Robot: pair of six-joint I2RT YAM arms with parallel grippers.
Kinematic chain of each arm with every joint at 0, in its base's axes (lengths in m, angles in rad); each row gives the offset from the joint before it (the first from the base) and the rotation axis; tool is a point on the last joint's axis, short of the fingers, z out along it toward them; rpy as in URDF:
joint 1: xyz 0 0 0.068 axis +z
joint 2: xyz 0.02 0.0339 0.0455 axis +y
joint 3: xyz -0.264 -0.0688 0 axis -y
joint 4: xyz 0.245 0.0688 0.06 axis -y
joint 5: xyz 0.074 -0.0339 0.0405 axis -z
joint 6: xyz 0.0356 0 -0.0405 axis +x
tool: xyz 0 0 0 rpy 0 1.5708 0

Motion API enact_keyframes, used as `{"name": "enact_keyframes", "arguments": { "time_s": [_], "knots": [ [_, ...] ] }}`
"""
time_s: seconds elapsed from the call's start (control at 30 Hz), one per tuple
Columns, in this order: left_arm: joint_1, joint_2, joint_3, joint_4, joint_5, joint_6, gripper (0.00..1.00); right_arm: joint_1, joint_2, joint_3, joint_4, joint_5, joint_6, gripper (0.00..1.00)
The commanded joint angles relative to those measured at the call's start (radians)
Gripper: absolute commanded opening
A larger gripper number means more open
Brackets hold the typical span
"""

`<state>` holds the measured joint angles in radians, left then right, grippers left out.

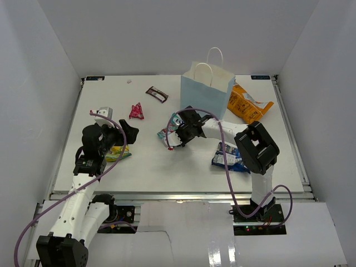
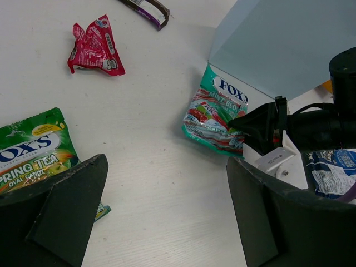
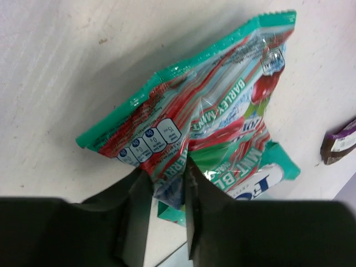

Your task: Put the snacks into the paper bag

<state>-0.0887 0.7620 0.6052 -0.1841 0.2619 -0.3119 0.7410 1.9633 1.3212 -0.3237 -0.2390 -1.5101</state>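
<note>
Mint packet (image 3: 214, 119) in right gripper (image 3: 168, 179)

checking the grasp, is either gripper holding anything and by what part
The right gripper pinches the mint bag by a crumpled edge; the left gripper is open, holding nothing.

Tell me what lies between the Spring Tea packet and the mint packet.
Nothing: from the Spring Tea packet to the mint packet the table is bare, clearest in the left wrist view.
</note>
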Motion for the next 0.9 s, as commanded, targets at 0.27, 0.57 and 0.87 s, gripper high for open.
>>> {"name": "enact_keyframes", "arguments": {
  "time_s": [0.27, 0.57, 0.87],
  "knots": [
    [0.003, -0.029, 0.038, -0.012, -0.015, 0.008, 0.98, -0.034, -0.251, -0.007, -0.117, -0.395, 0.34, 0.11],
    [0.003, -0.039, 0.038, -0.012, -0.015, 0.007, 0.98, -0.215, -0.507, 0.127, -0.069, -0.769, 0.821, 0.08],
    [0.004, -0.033, 0.036, -0.012, -0.013, 0.005, 0.98, -0.546, -0.567, 0.233, 0.627, -0.944, 1.698, 0.08]
  ]
}}
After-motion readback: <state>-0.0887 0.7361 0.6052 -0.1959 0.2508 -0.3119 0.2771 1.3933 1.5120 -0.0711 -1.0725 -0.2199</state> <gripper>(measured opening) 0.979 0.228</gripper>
